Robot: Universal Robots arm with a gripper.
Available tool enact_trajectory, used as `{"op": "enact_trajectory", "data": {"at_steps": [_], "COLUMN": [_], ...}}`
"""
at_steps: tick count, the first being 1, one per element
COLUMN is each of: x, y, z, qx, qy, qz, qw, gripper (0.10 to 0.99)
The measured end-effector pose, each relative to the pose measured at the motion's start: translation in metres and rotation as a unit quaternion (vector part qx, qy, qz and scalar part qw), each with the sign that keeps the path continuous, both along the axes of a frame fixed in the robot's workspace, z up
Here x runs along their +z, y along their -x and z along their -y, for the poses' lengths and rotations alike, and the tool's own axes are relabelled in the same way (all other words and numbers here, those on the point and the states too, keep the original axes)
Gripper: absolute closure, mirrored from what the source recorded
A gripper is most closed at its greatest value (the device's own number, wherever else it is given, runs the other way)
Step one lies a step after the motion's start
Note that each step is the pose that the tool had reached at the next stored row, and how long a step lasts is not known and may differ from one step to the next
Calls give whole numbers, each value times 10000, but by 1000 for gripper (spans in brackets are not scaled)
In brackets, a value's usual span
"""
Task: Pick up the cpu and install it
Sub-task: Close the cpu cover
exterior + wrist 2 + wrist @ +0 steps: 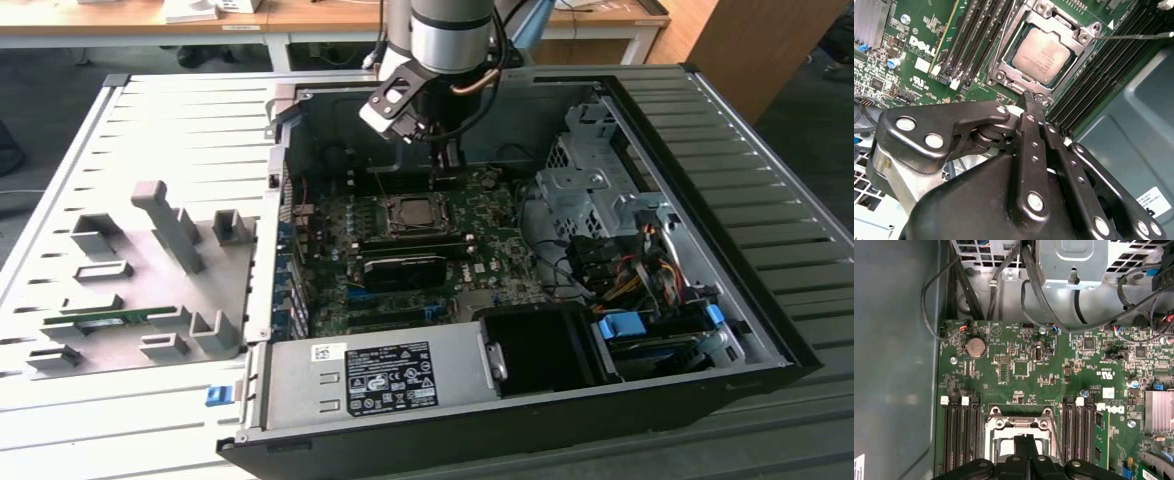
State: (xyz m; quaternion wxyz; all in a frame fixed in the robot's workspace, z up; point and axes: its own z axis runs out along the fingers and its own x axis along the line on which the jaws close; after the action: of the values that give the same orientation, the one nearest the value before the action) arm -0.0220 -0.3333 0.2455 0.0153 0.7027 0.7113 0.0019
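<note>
Item: the cpu (1042,54), a small flat square chip with a silvery-grey metal top. We find it lying flat inside the square dark-framed metal socket (1004,75) on the green motherboard (919,50), within the open black computer case (747,260). We judge the placing done. The socket's thin metal lever (1134,36) stands out to one side, so we judge the latching not yet done.

Item: the black gripper (1033,102). We see its fingers (1029,131) pressed together, pinching nothing, their tips poised just above the socket's edge, apart from the chip.

Item: black memory slots (979,40) flank the socket.
</note>
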Motion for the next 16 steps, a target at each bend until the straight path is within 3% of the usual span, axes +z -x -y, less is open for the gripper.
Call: {"op": "enact_trajectory", "data": {"at_steps": [16], "x": [-9], "y": [200], "z": [0], "qx": [0], "qy": [0], "qz": [0], "qw": [10000], "gripper": [980]}}
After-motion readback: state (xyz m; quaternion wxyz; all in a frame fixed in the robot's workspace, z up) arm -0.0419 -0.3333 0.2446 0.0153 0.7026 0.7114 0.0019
